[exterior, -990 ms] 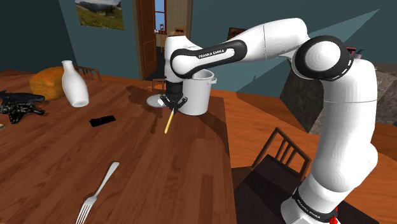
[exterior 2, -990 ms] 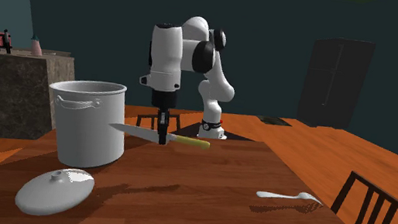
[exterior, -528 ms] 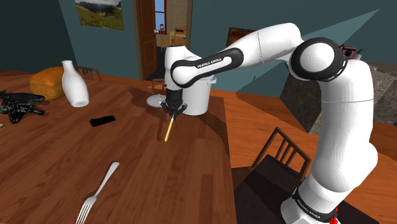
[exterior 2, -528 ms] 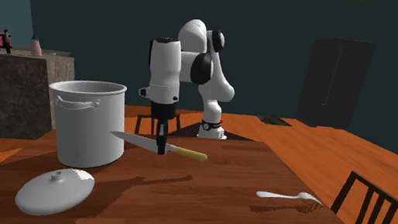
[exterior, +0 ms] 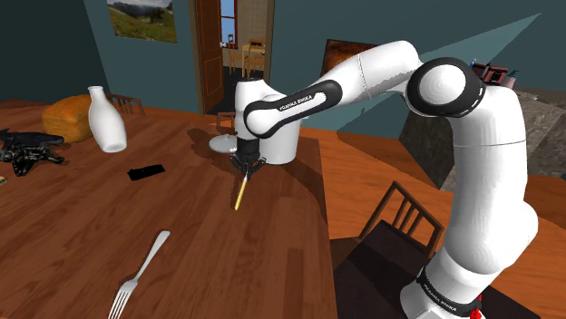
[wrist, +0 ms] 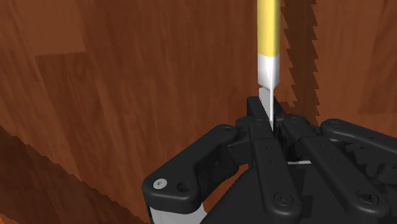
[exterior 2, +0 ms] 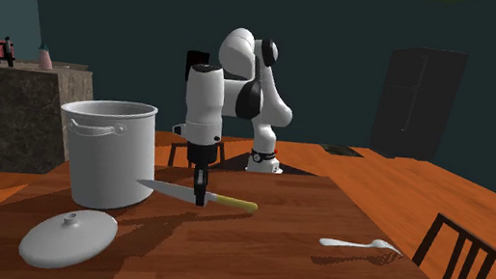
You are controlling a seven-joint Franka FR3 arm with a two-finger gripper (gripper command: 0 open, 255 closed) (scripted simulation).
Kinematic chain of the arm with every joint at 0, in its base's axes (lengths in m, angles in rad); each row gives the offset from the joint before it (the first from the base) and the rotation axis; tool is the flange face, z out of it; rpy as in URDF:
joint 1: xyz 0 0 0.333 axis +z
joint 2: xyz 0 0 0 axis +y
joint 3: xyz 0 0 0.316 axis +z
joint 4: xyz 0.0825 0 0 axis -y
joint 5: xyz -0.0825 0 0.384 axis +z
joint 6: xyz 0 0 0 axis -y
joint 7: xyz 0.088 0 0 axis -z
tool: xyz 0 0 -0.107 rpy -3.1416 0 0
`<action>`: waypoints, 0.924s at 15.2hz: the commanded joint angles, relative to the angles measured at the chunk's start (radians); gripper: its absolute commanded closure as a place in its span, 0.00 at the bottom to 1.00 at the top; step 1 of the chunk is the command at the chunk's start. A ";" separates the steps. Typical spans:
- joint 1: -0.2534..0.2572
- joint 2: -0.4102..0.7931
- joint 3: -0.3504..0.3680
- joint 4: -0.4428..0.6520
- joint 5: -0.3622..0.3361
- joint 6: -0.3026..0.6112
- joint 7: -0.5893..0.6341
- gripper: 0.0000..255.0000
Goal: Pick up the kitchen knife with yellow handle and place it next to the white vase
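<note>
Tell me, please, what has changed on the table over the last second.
The gripper, shut on the knife by its blade, has sunk closer to the table and taken the knife down with it. Nothing was let go. The vase, pot, lid and fork stayed where they were.

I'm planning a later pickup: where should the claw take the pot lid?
By the small knob on top of the lid, coming straight down. It lies flat on the table, dome up, likely too wide and low for a rim pinch.
</note>
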 commanded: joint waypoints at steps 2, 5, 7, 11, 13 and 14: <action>0.000 0.001 -0.001 -0.003 -0.001 0.003 0.001 1.00; 0.000 0.001 -0.001 -0.003 -0.001 0.003 0.001 1.00; 0.000 0.001 -0.001 -0.002 -0.001 0.003 0.001 0.00; 0.000 0.001 -0.001 -0.002 -0.001 0.003 0.001 0.00; -0.004 -0.014 0.005 0.010 0.009 -0.023 -0.005 0.00; -0.007 -0.029 0.011 0.025 0.018 -0.050 -0.011 0.00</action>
